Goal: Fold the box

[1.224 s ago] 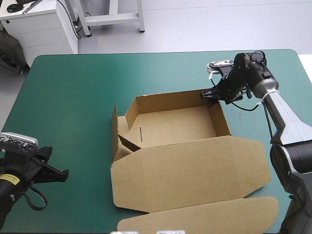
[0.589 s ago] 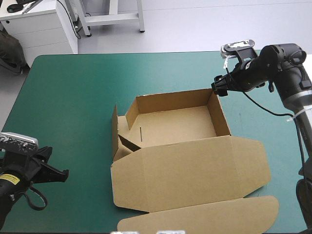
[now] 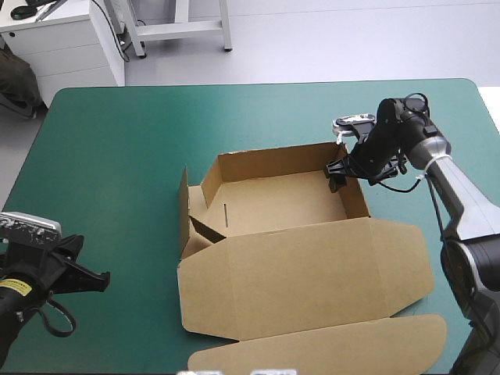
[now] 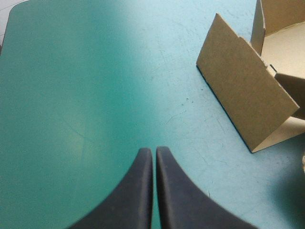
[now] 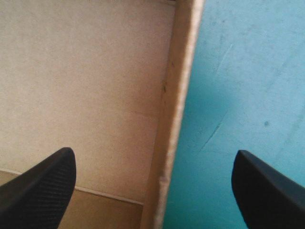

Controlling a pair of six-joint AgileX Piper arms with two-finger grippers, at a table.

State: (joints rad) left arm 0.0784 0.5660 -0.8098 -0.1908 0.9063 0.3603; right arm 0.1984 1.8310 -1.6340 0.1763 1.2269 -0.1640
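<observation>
The brown box (image 3: 281, 203) lies mid-table as an open tray, its walls raised and its lid (image 3: 312, 273) flat toward the near edge. My right gripper (image 3: 337, 173) is at the tray's far right corner, open and astride the right wall. In the right wrist view that wall (image 5: 178, 95) runs between the fingers of the right gripper (image 5: 155, 153), one finger over the tray's floor, the other over the teal-green cover. My left gripper (image 3: 94, 279) rests shut near the table's front left corner, apart from the box. Ahead of the shut left gripper (image 4: 154, 155) stands the box's left side flap (image 4: 243, 100).
Bare teal-green cover (image 3: 117, 156) spreads left of and beyond the box. A long rounded flap (image 3: 328, 348) of the lid reaches the table's near edge. A strip of cover (image 3: 461, 117) lies to the right of the tray.
My right gripper lifted away from the far right corner, then came back down astride the right wall with its fingers wider apart. The left arm and the box stayed put.
</observation>
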